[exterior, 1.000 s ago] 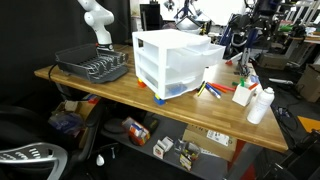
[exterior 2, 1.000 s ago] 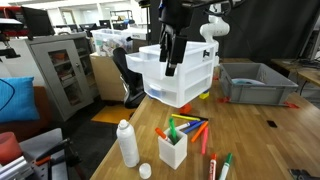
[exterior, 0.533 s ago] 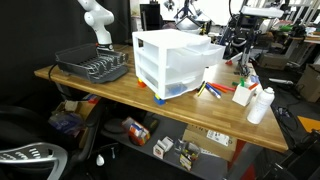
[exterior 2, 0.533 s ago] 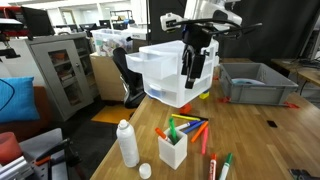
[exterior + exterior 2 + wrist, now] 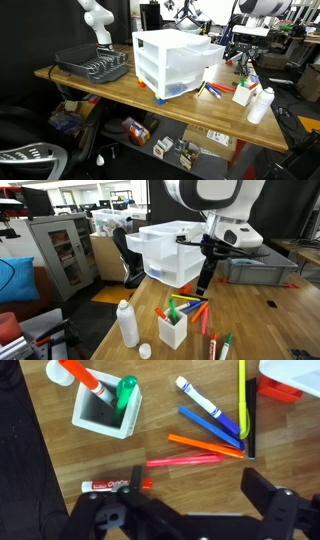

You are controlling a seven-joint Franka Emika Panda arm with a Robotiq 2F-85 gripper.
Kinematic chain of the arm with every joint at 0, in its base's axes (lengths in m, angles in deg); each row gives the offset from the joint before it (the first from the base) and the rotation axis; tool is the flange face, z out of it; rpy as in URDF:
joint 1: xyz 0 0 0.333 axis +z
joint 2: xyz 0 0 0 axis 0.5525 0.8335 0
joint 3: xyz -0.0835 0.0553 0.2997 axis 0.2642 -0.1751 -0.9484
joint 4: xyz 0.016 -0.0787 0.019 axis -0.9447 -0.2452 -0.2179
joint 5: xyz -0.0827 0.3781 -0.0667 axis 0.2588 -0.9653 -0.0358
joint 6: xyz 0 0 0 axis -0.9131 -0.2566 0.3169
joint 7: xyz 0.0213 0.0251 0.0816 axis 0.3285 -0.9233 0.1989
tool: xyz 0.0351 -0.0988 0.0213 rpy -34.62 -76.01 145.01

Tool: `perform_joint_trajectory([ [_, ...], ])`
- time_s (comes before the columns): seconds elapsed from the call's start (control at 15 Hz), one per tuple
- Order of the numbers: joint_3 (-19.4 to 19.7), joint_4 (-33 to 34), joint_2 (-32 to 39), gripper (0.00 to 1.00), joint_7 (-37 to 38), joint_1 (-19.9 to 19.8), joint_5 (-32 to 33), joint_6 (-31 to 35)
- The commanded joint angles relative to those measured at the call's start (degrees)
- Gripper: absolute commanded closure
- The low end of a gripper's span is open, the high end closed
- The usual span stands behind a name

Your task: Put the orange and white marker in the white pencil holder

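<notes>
The white pencil holder [image 5: 105, 412] stands on the wooden table, also in both exterior views [image 5: 172, 332] [image 5: 243, 93]. An orange-capped white marker [image 5: 78, 376] and a green marker [image 5: 125, 393] stand in it. A white marker with red lettering and an orange-red end [image 5: 115, 486] lies on the table just in front of the holder. My gripper [image 5: 195, 488] hangs open and empty above the table, beside this lying marker. It shows above the loose markers in an exterior view [image 5: 205, 278].
Loose pink, orange, blue and yellow markers [image 5: 205, 435] lie fanned out by the white three-drawer unit [image 5: 180, 255]. A white bottle [image 5: 127, 323] stands near the holder. A grey bin [image 5: 255, 262] sits further back, and a dish rack [image 5: 95, 65] stands at the table's far end.
My gripper has come down from high beside the drawer unit but is still well above the loose markers. The holder and markers have not moved.
</notes>
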Motion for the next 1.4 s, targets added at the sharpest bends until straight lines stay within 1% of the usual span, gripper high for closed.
perform_joint_trajectory([
  [0.0, -0.3, -0.4, 0.4, 0.00, 2.3, -0.5, -0.6, 0.6],
  [0.13, -0.3, -1.1, 0.4, 0.00, 4.8, -0.5, -1.2, 1.7],
  [0.33, -0.3, -1.1, 0.3, 0.00, 5.6, -0.5, -1.3, 1.8],
  [0.47, -0.4, 0.5, 1.9, 0.00, 7.5, -1.2, -3.0, 0.1],
  [0.6, 0.3, 0.5, 3.0, 0.00, 12.0, -1.1, -3.5, 1.3],
  [0.93, 0.5, 0.5, 6.7, 0.00, 19.5, -3.0, -7.2, 6.3],
  [1.13, 0.8, -0.7, 8.6, 0.00, 22.3, -3.4, -8.1, 13.8],
  [1.33, 1.3, -1.4, 10.2, 0.00, 24.8, -3.3, -7.5, 19.3],
])
